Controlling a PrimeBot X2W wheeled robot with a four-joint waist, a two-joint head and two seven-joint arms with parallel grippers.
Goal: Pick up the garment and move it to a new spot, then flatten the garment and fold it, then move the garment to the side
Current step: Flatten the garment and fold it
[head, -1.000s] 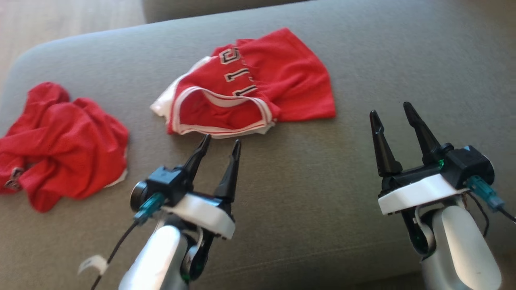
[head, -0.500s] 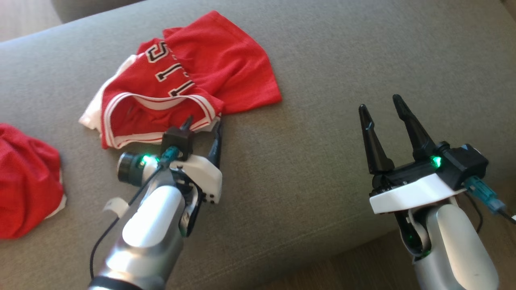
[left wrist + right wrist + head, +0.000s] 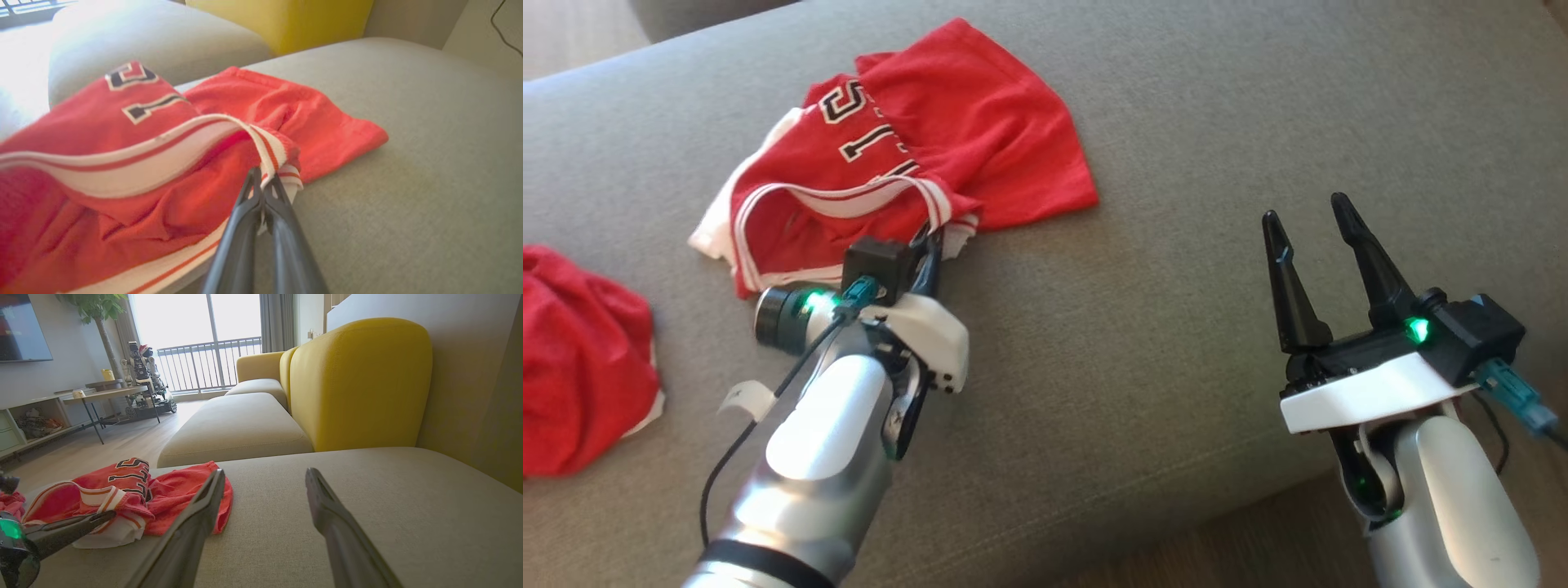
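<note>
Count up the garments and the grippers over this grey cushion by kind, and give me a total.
Red garments: 2, the lettered jersey and the crumpled one
Grippers: 2, the left gripper and the right gripper
Total: 4

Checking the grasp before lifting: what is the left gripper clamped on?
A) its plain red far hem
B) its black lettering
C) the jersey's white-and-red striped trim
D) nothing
C: the left gripper is pinched shut on the striped trim at the near edge of the jersey.
</note>
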